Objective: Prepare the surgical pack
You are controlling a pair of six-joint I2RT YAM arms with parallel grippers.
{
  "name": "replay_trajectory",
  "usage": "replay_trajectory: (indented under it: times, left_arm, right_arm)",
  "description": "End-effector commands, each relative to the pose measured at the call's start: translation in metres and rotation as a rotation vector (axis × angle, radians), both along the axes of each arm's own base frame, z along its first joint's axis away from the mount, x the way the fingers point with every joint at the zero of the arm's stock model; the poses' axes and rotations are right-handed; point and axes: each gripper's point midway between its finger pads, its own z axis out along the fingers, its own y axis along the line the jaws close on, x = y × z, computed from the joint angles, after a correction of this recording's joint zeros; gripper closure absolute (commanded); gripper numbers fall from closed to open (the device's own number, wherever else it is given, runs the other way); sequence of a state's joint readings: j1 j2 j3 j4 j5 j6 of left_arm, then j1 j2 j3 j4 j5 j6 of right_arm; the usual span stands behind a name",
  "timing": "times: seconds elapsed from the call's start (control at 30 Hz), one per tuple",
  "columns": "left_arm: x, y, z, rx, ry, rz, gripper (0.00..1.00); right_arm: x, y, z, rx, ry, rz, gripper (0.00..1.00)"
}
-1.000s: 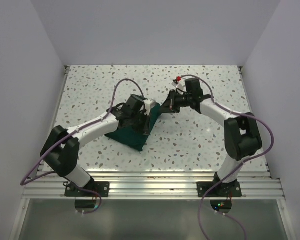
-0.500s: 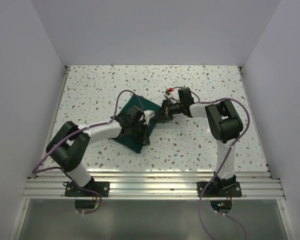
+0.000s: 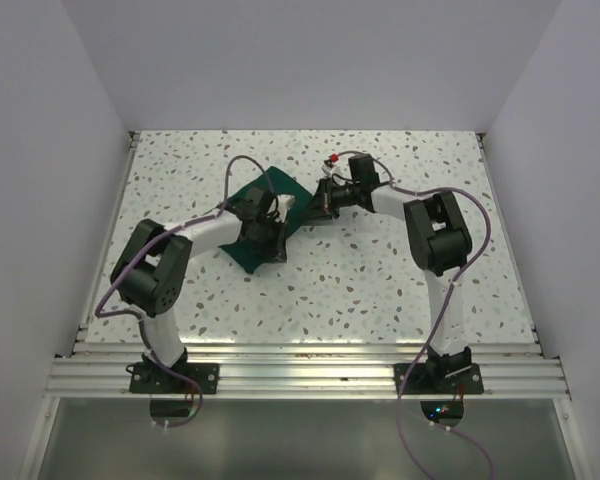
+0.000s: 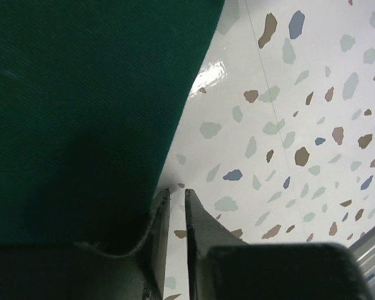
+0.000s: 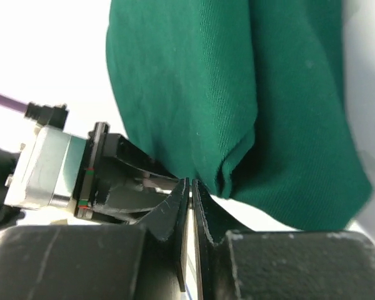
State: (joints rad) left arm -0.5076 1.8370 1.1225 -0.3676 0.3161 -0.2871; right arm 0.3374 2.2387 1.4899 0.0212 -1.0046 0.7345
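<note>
Speckled white table (image 3: pixel 400 285), plain pale walls (image 3: pixel 40 150) on three sides.

At the left gripper (image 4: pixel 177 192): narrowed to a thin slit, bare speckle showing through the gap, nothing seen between the tips. Just beside it, on its left, the hem of the surgical pack (image 4: pixel 81 112), dark green woven cloth touching the table.

At the right gripper (image 5: pixel 189 182): likewise drawn down to a hairline, tips set right against the lower end of a doubled fold in the cloth. Cannot tell whether any cloth is nipped there.

Farther out, from above: left arm (image 3: pixel 195 235) laid across the pack from the left, right arm (image 3: pixel 420 225) reaching in from the right, the right gripper at the pack's right-hand corner, the left one nearer its front corner. Pack left of the table's middle, a little toward the far edge, well apart from every corner. No instruments, tray or strips on show.

Judged for handling: soft, limp, probably light. Not slippery, given the coarse weave, yet prone to sag and unfold if lifted by one layer. Best taken at a corner or along the doubled fold, pinching all layers together, one gripper per side. Better dragged or turned low over the table than hoisted. Contents, if any, hidden.
</note>
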Motion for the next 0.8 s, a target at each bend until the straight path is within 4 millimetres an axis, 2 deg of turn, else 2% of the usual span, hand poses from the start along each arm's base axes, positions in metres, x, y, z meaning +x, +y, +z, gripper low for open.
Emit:
replay_trajectory:
  times: [0.0, 0.03, 0.07, 0.1, 0.13, 0.17, 0.2, 0.23, 0.27, 0.3, 0.33, 0.37, 0.4, 0.43, 0.5, 0.53, 0.57, 0.63, 0.67, 0.7, 0.77]
  left_arm:
    - [0.004, 0.002, 0.022, -0.012, -0.070, -0.052, 0.77]
    - [-0.004, -0.002, 0.028, -0.053, -0.056, -0.055, 0.75]
    - [-0.008, -0.004, 0.045, -0.093, -0.084, -0.056, 0.71]
    - [-0.020, -0.002, 0.043, -0.105, -0.076, -0.056, 0.65]
    - [-0.028, -0.004, 0.049, -0.135, -0.070, -0.041, 0.60]
    - [-0.041, 0.000, 0.058, -0.158, -0.095, -0.036, 0.50]
    - [-0.049, 0.001, 0.060, -0.164, -0.098, -0.028, 0.46]
    - [-0.054, 0.003, 0.063, -0.174, -0.100, -0.004, 0.39]
    - [-0.061, 0.005, 0.075, -0.200, -0.127, 0.000, 0.33]
    - [-0.071, 0.009, 0.067, -0.196, -0.114, 0.011, 0.33]
    - [-0.076, 0.011, 0.067, -0.206, -0.106, 0.030, 0.32]
    - [-0.079, 0.012, 0.074, -0.226, -0.126, 0.037, 0.20]
    - [-0.084, 0.014, 0.069, -0.226, -0.123, 0.044, 0.10]
    - [-0.085, 0.016, 0.070, -0.232, -0.124, 0.062, 0.01]
    - [-0.088, 0.017, 0.073, -0.256, -0.145, 0.081, 0.00]
    - [-0.088, 0.018, 0.074, -0.271, -0.144, 0.105, 0.00]
    - [-0.088, 0.017, 0.078, -0.295, -0.168, 0.113, 0.00]
    - [-0.087, 0.016, 0.084, -0.334, -0.176, 0.150, 0.00]
    - [-0.087, 0.016, 0.087, -0.361, -0.198, 0.161, 0.00]
    - [-0.087, 0.016, 0.089, -0.375, -0.203, 0.175, 0.00]
    - [-0.086, 0.013, 0.096, -0.448, -0.232, 0.207, 0.00]
  right_arm:
    - [0.001, -0.011, 0.020, -0.087, -0.035, -0.006, 0.91]
    - [-0.003, -0.013, 0.025, -0.099, -0.037, -0.007, 0.90]
    - [-0.007, -0.016, 0.029, -0.111, -0.040, -0.009, 0.89]
    - [-0.015, -0.021, 0.040, -0.132, -0.079, -0.006, 0.85]
    - [-0.027, -0.027, 0.040, -0.161, -0.052, -0.001, 0.83]
    - [-0.042, -0.035, 0.033, -0.193, -0.029, 0.004, 0.75]
    - [-0.048, -0.043, 0.039, -0.231, -0.083, 0.007, 0.70]
    - [-0.061, -0.052, 0.034, -0.287, -0.056, 0.007, 0.62]
    - [-0.069, -0.058, 0.030, -0.321, -0.049, 0.014, 0.54]
    - [-0.083, -0.069, 0.026, -0.376, -0.058, 0.017, 0.38]
    - [-0.087, -0.076, 0.022, -0.410, -0.065, 0.010, 0.29]
    - [-0.092, -0.082, 0.018, -0.441, -0.066, 0.004, 0.08]
    - [-0.102, -0.090, 0.009, -0.474, -0.060, 0.005, 0.01]
    - [-0.104, -0.096, 0.007, -0.508, -0.070, -0.010, 0.01]
    - [-0.121, -0.101, -0.006, -0.522, -0.021, -0.005, 0.01]
    - [-0.121, -0.100, -0.009, -0.507, -0.024, -0.013, 0.01]
    - [-0.133, -0.099, -0.013, -0.480, 0.007, -0.008, 0.01]
    - [-0.133, -0.094, -0.013, -0.438, -0.001, -0.029, 0.01]
    - [-0.147, -0.097, -0.017, -0.425, 0.011, -0.028, 0.01]
    - [-0.139, -0.090, -0.007, -0.361, -0.056, -0.055, 0.01]
    - [-0.148, -0.092, 0.003, -0.334, -0.121, -0.080, 0.01]
